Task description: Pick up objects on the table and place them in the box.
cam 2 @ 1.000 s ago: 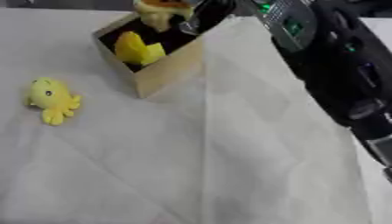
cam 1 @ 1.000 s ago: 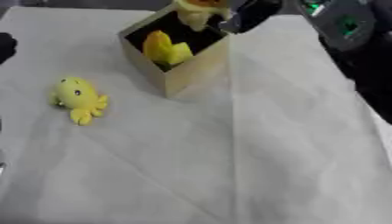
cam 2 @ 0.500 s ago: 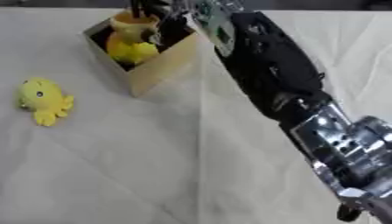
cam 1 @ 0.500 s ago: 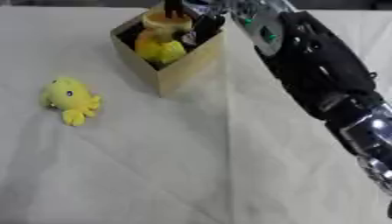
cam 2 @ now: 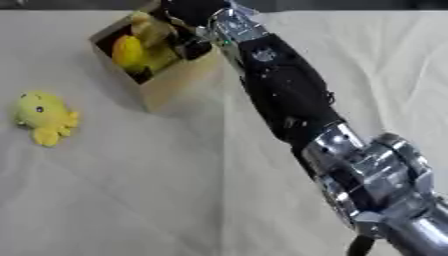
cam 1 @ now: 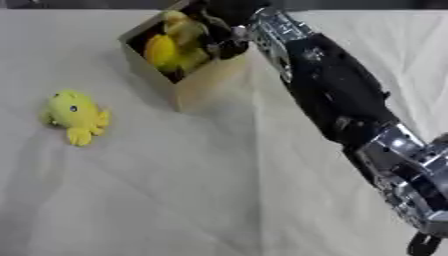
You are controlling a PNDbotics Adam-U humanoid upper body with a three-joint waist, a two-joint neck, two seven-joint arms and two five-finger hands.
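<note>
**Right arm reaches into the box; one soft toy waits on the cloth**

A tan, open-topped cardboard box (cam 1: 199, 85) stands tilted near the far edge of a table covered in pale cream cloth (cam 1: 219, 190). The robot's black and silver right arm stretches diagonally across the scene, and its right hand (cam 1: 220, 31) sits at the box's rim, over yellow soft items (cam 1: 171, 47) already inside. The fingers are dark against the box's shadowed inside, so it cannot be told whether they are curled or straight. The left hand does not show.

Well apart from the box, on the robot's left, a small yellow plush octopus toy (cam 1: 75, 115) lies alone on the cloth, its stubby legs pointing towards the near edge.

The toy looks light, soft and squashy, unlikely to break or slip. Its rounded head seems the best place to take hold, with fingers and thumb closing on either side; the short legs would probably fold away under a pinch.
</note>
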